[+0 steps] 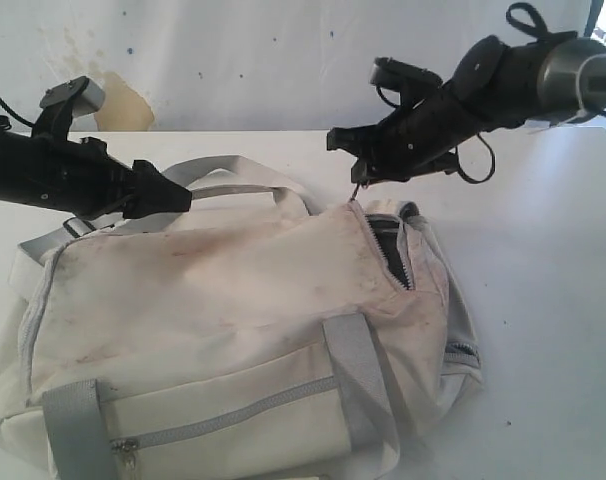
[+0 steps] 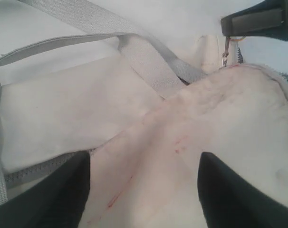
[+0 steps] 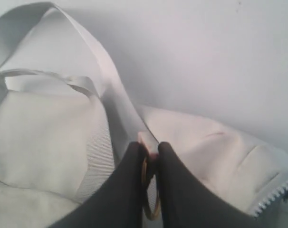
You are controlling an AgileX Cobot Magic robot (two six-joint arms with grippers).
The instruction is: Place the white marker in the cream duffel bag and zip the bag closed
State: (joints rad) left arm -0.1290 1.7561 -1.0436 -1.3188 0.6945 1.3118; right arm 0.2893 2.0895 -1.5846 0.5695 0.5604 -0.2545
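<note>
The cream duffel bag (image 1: 233,300) lies on the white table with its top zipper partly open near the right end (image 1: 395,255). My right gripper (image 1: 361,180) is at the bag's top edge, shut on the zipper pull (image 3: 152,202), a small ring with a pale tab pinched between the black fingers (image 3: 134,180). The left wrist view shows that pull (image 2: 225,53) hanging from the right gripper (image 2: 252,21). My left gripper (image 1: 179,196) hovers open over the bag's top fabric (image 2: 148,142), with nothing between its fingers (image 2: 49,194). The white marker is out of view.
Grey webbing handles (image 1: 228,172) loop up behind the bag's top. A strap (image 1: 368,390) and a front pocket zipper (image 1: 233,413) cross the near side. Bare white table (image 1: 553,310) extends to the right. A stained wall (image 1: 123,100) stands behind.
</note>
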